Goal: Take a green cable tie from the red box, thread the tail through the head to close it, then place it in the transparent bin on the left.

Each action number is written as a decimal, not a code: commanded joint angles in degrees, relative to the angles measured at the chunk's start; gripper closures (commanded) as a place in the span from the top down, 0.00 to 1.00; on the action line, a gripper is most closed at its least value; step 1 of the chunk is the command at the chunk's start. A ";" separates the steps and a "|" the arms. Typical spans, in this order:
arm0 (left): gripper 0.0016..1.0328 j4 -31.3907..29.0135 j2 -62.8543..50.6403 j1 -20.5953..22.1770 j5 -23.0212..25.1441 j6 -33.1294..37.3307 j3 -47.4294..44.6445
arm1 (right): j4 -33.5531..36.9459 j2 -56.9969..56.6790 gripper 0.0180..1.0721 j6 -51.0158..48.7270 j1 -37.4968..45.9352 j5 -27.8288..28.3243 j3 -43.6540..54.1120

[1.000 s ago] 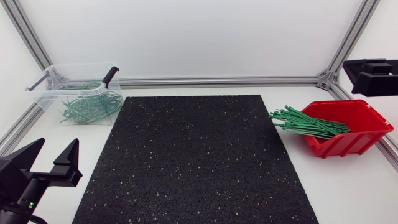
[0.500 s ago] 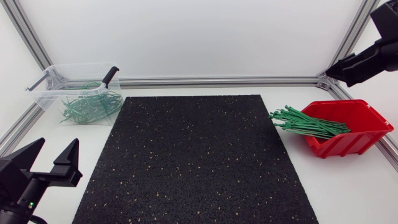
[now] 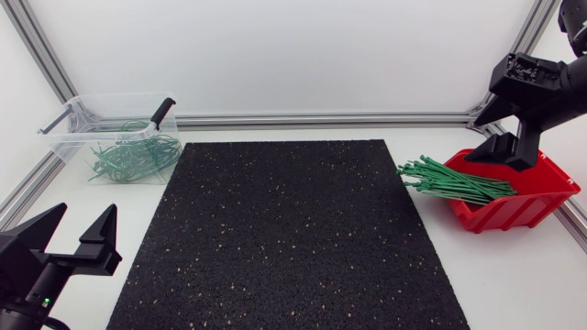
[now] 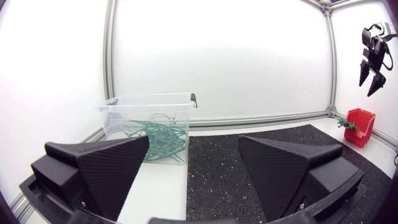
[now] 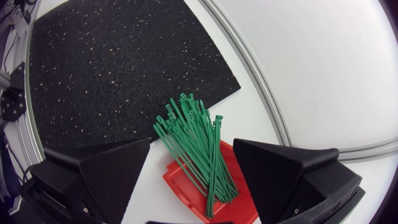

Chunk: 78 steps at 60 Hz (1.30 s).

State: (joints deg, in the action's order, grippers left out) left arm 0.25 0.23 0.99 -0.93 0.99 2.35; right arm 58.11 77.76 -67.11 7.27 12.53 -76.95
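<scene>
A bundle of straight green cable ties sticks out of the red box at the right, heads toward the black mat. My right gripper hangs open above the box's back edge, apart from the ties. In the right wrist view the ties and the red box lie below the open right gripper. The transparent bin at the back left holds several looped green ties. My left gripper stands open and empty at the front left; in its own view the left gripper faces the bin.
A black speckled mat covers the middle of the table. A black clip handle sits on the bin's right rim. Aluminium frame rails run along the back and sides of the table.
My right arm has swung down from the upper right corner to just above the red box, fingers now pointing down. The left arm has stayed still.
</scene>
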 commanded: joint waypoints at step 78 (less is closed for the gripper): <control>0.97 -1.75 -0.93 1.11 -0.04 -1.61 -2.09 | -12.32 12.16 0.63 -22.19 -6.30 -9.46 17.88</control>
State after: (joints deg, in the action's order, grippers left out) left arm 0.25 -0.05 1.69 -0.93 0.99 2.35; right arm 46.33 88.49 -88.75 1.43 3.66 -61.04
